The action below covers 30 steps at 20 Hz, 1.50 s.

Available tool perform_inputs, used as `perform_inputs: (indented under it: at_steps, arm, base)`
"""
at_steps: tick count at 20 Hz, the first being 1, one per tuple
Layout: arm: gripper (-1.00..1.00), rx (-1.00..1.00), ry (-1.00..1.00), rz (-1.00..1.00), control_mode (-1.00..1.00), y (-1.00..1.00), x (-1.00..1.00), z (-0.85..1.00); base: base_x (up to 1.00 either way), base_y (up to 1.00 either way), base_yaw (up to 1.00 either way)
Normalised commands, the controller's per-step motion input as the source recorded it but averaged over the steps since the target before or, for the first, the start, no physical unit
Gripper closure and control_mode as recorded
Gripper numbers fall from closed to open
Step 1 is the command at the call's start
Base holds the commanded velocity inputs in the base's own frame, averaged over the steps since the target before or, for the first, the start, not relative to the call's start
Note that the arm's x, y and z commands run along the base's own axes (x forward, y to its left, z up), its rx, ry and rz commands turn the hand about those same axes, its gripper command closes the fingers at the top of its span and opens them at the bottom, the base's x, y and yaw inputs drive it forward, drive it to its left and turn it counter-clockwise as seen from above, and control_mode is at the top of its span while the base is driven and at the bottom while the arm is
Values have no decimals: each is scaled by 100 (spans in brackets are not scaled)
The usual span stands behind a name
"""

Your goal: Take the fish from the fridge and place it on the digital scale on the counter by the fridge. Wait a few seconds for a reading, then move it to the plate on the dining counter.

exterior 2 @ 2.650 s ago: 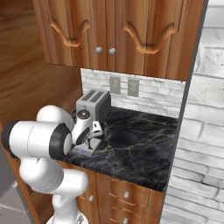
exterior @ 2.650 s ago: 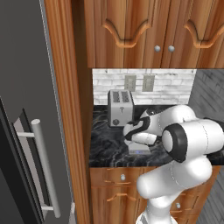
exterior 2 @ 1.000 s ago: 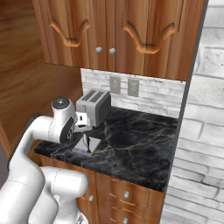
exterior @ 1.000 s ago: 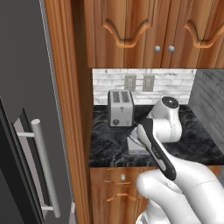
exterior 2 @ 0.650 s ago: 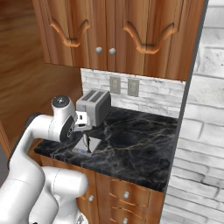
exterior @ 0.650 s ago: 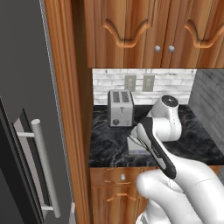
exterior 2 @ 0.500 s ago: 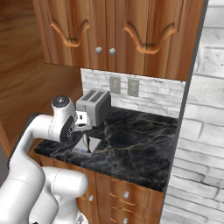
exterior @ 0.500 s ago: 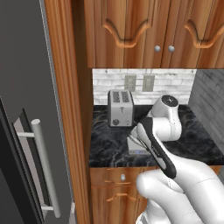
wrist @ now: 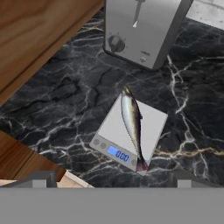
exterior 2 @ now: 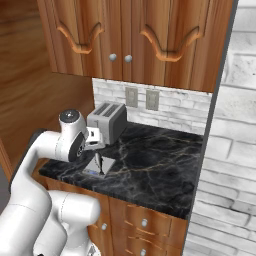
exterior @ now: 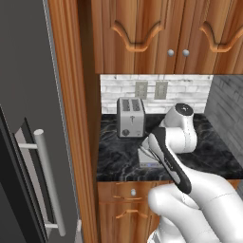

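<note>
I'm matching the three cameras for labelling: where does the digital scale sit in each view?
Left base view: digital scale at centre, partly behind the arm.
Right base view: left of centre, near the counter's front edge.
Hand view: lower centre, the fish on it.
Shared landmark: the toaster behind it.

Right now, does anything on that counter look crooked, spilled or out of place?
Nothing spilled. The fish lies diagonally on the digital scale, its tail just past the front edge beside the display. The toaster stands upright behind.
</note>
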Motion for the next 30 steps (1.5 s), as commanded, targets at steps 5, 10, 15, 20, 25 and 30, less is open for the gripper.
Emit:
perform_inputs:
  at_steps: [5, 10, 15, 20, 25, 30]
  arm:
    - [-100, 0, 0, 0, -100, 0, 0, 0]
    - [-100, 0, 0, 0, -100, 0, 0, 0]
    - [-100, 0, 0, 0, -100, 0, 0, 0]
    - [-100, 0, 0, 0, -100, 0, 0, 0]
    - [-100, 0, 0, 0, -100, 0, 0, 0]
    - [-100, 0, 0, 0, -100, 0, 0, 0]
  base:
    - [0, 0, 0]
    - [0, 0, 0]
    - [0, 0, 0]
    - [0, 0, 0]
    - [0, 0, 0]
    - [0, 0, 0]
